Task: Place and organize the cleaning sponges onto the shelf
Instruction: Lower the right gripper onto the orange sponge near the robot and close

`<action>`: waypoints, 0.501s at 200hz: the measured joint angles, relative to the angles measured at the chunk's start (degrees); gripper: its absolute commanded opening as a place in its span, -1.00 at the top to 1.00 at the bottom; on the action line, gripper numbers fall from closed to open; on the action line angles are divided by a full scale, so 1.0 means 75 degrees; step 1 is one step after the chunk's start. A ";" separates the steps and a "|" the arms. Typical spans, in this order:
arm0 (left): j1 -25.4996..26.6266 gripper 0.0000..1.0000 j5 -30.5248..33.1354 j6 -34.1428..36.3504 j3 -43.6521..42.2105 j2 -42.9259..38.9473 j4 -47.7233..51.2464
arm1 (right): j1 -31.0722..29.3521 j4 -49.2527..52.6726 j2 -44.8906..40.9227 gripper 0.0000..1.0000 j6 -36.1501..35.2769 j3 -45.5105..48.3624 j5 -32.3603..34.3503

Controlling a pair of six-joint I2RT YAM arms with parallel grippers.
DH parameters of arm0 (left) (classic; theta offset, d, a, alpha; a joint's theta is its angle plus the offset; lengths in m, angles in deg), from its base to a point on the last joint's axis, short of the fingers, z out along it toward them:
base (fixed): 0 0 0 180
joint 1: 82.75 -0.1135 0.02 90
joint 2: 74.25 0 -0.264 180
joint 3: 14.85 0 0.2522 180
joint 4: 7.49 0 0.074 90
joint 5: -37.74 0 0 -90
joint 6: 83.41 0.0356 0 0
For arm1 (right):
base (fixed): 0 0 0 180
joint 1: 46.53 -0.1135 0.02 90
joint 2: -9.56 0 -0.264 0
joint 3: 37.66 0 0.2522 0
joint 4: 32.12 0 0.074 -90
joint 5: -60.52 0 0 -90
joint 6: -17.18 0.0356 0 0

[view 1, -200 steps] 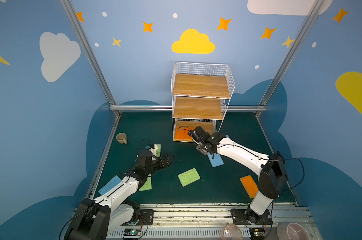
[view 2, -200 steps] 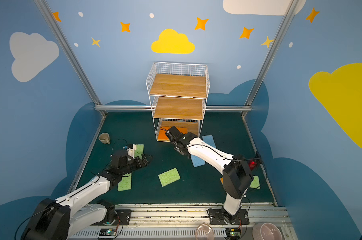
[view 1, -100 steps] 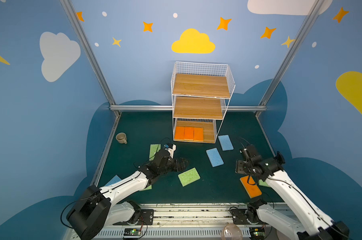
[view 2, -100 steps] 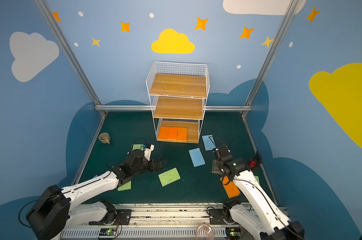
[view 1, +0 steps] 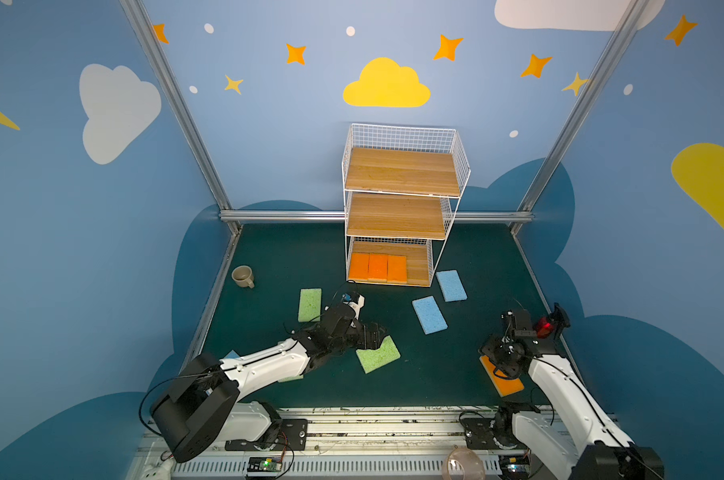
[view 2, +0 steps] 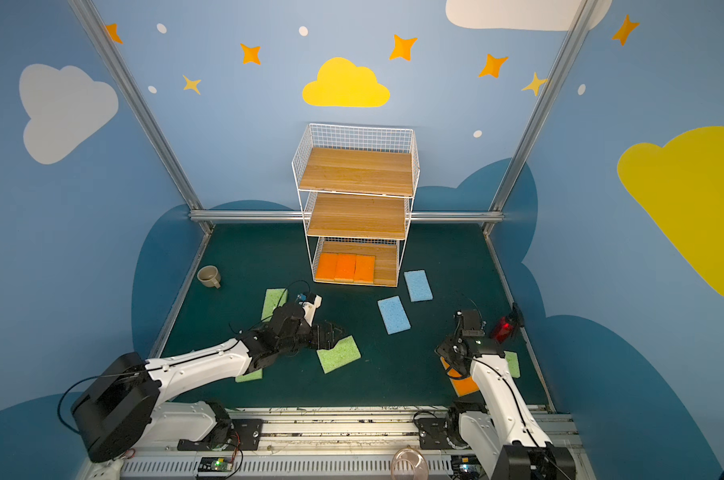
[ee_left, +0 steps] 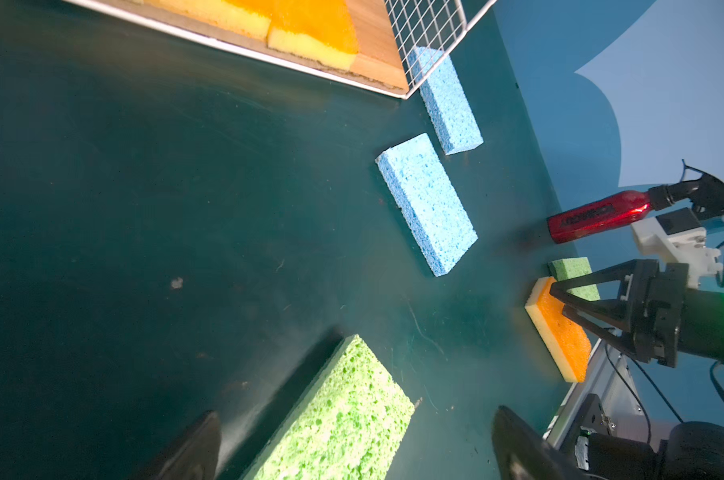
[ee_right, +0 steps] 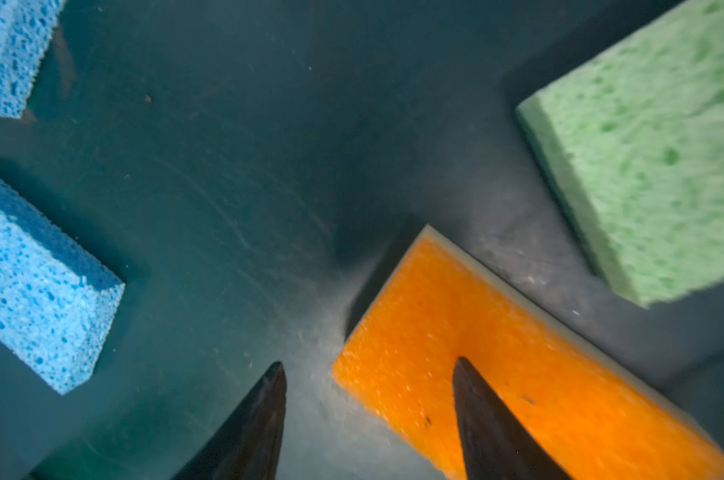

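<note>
The shelf (view 1: pixel 397 170) stands at the back, with three orange sponges (view 1: pixel 377 268) in a row on its bottom board. My left gripper (view 1: pixel 374 336) is open and low over a green sponge (ee_left: pixel 343 419), which lies between its fingers. At the front right my right gripper (ee_right: pixel 368 368) is open above an orange sponge (ee_right: pixel 497 332); one fingertip is over the sponge, the other over the mat. Two blue sponges (view 1: pixel 429 314) (view 1: pixel 451 285) lie in front of the shelf. Other green sponges lie at the left (view 1: pixel 310 304), under my left arm (view 2: pixel 250 375) and beside my right arm (view 2: pixel 512 363).
A beige mug (view 1: pixel 243 276) sits at the left wall. A red spray bottle (ee_left: pixel 592 216) lies by the right wall near my right arm. A tape roll (view 1: pixel 466 463) rests on the front rail. A blue sponge corner (view 1: pixel 231 354) peeks out behind my left arm.
My right arm has drawn back from the shelf's bottom board to the front right, over the orange sponge. My left gripper has moved right, onto the green sponge.
</note>
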 measured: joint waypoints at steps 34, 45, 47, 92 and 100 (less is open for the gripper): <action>0.0000 -1.00 -0.0070 -0.0102 0.0000 0.0312 -0.0178 | 0.0431 -0.0475 0.0766 0.06 0.0012 0.0006 -0.0391; 0.0000 -0.99 -0.0102 -0.0143 0.0000 0.0414 -0.0248 | 0.0501 -0.0493 0.1032 0.06 0.0026 -0.0067 -0.0472; 0.0000 -0.99 -0.0108 -0.0149 0.0000 0.0440 -0.0265 | 0.0507 -0.0478 0.1090 0.07 0.0026 -0.0096 -0.0490; 0.0000 -0.99 -0.0154 -0.0210 0.0000 0.0586 -0.0332 | 0.0653 0.0149 0.2888 0.81 -0.0262 -0.1314 -0.1040; 0.0000 -1.00 -0.0154 -0.0213 0.0000 0.0568 -0.0321 | 0.0664 0.0221 0.3150 0.91 -0.0280 -0.1466 -0.1148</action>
